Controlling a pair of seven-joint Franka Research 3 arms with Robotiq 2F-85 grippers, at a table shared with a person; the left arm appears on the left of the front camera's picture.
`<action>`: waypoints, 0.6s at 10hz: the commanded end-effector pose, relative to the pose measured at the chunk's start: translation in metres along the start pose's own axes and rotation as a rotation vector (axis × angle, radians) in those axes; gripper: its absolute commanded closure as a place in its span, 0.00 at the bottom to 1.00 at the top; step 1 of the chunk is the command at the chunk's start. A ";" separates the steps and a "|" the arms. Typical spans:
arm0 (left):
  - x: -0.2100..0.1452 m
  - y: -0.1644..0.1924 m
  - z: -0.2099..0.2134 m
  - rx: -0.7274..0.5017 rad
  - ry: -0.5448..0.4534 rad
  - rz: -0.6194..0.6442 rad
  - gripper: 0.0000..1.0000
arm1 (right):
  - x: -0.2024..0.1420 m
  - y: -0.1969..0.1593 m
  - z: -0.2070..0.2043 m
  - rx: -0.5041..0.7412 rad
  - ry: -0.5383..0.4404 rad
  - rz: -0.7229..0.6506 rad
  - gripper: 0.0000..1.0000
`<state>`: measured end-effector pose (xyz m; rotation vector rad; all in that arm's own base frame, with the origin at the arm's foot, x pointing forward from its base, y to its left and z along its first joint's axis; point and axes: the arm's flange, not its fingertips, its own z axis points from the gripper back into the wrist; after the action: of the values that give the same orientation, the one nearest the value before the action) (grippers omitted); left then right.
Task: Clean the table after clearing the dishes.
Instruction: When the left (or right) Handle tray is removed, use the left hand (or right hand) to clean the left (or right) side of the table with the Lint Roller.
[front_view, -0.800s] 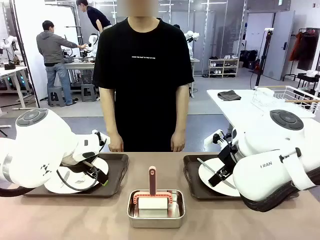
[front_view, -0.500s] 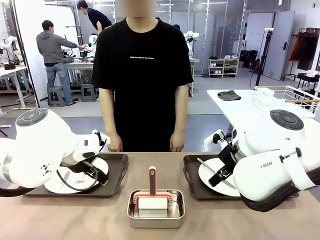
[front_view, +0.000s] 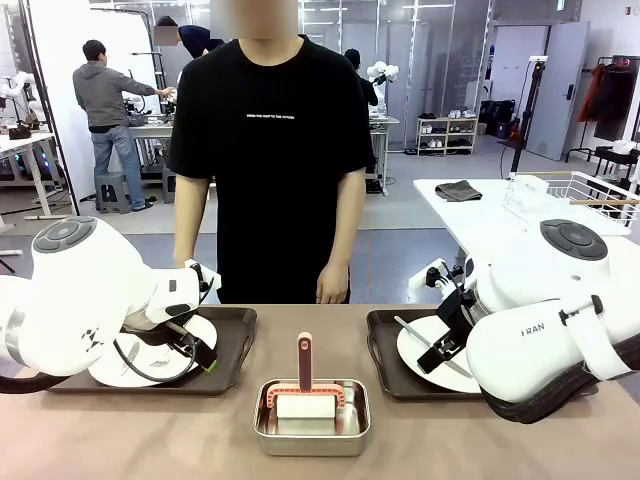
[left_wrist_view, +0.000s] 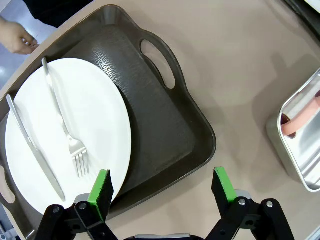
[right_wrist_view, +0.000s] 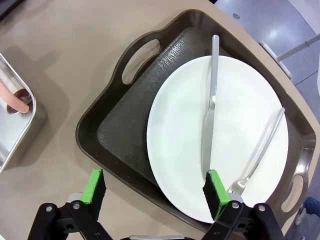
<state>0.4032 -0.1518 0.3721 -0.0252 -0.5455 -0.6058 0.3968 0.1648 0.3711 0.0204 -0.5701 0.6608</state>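
The tan table (front_view: 150, 430) carries two dark brown trays. On the left tray (left_wrist_view: 160, 130) lies a white plate (left_wrist_view: 100, 110) with a knife (left_wrist_view: 30, 145) and a fork (left_wrist_view: 65, 125). My left gripper (left_wrist_view: 161, 192) hovers open above that tray's near edge, nothing between its fingers; in the front view it (front_view: 197, 350) hangs over the left plate (front_view: 205, 330). The right tray (right_wrist_view: 125, 125) holds another plate (right_wrist_view: 175, 135) with a knife (right_wrist_view: 210, 110) and a fork (right_wrist_view: 260, 150). My right gripper (right_wrist_view: 155, 192) is open over it, holding nothing, and appears in the front view (front_view: 440, 352) too.
A small steel pan (front_view: 311, 415) with a pink-handled scrubber (front_view: 304, 365) stands at the table's front middle between the trays. A person (front_view: 270, 150) stands at the far edge, hands down. A white table with a wire rack (front_view: 570, 195) is behind on the right.
The person has shifted toward the picture's left. Both arms and the trays have stayed where they were.
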 end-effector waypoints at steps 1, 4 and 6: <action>0.000 0.000 0.000 0.000 0.000 0.001 0.00 | 0.000 0.001 0.000 0.001 0.000 0.000 0.00; 0.013 0.008 0.008 -0.030 -0.016 0.000 0.00 | 0.011 -0.012 0.007 0.011 0.001 -0.019 0.00; 0.038 0.039 0.030 -0.145 -0.032 0.017 0.00 | 0.038 -0.052 0.020 0.110 0.029 -0.112 0.00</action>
<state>0.4211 -0.1532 0.4009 -0.0888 -0.5683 -0.5947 0.4204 0.1564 0.3961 0.0762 -0.5440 0.5951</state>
